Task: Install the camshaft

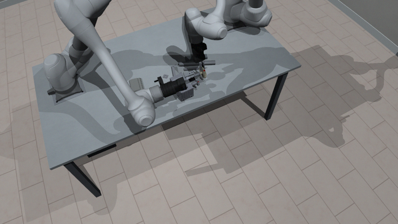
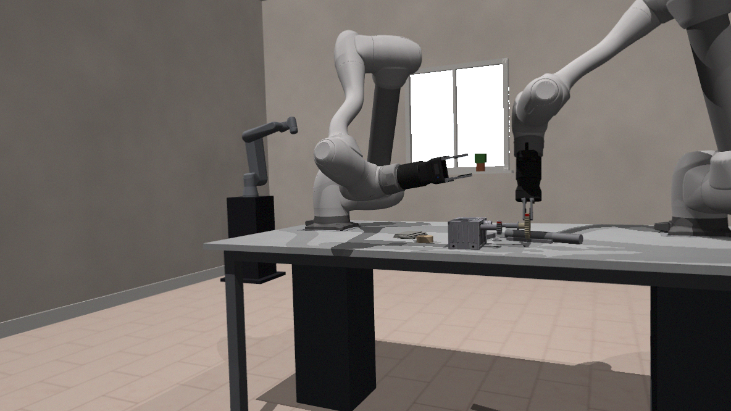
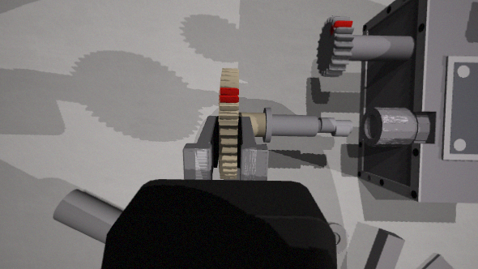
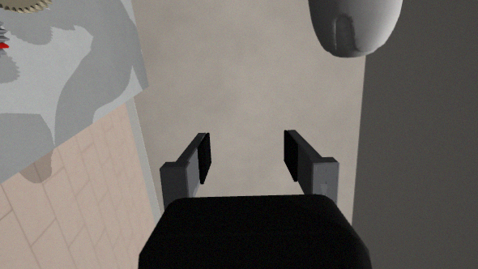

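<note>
My left gripper points down and is shut on the camshaft's big tan gear. The camshaft's grey shaft points level at the bearing, its tip just outside the opening and roughly in line with it in the left wrist view. Red marks show on the gear's rim above the fingers. The small crank gear has a red tooth; the two gears are apart. The engine case stands upright. My right gripper is open and empty, above the case.
Long grey rods lie beside the left gripper. Grey bars lie near the case. A stack of plates and a wooden block lie on the case's other side. The right arm reaches over the case.
</note>
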Robot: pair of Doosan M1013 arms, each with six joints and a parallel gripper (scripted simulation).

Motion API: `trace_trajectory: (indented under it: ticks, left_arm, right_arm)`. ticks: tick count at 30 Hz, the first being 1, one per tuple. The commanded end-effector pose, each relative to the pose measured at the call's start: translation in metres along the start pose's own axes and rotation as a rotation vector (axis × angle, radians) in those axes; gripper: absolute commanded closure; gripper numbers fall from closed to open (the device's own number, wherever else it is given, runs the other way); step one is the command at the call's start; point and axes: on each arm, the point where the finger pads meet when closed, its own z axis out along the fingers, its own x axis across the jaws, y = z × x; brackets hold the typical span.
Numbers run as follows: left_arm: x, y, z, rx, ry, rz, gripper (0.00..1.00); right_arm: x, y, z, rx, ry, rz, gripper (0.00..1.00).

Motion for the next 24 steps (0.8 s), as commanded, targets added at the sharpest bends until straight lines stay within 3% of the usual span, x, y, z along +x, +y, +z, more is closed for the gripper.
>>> trace_trajectory:
  ticks: [1,24]
  left_arm:
    - [0.0021,-0.0027,0.0008,0.003,0.002,-0.007,0.71]
    - [0.0068,-0.0022,0.0001,0.003,0.002,-0.006,0.71]
  right_arm:
    - [0.0015,0.0,0.0003,0.0,0.002,-0.001,0.0]
    - [0.0015,0.0,0.0003,0.0,0.002,-0.001,0.0]
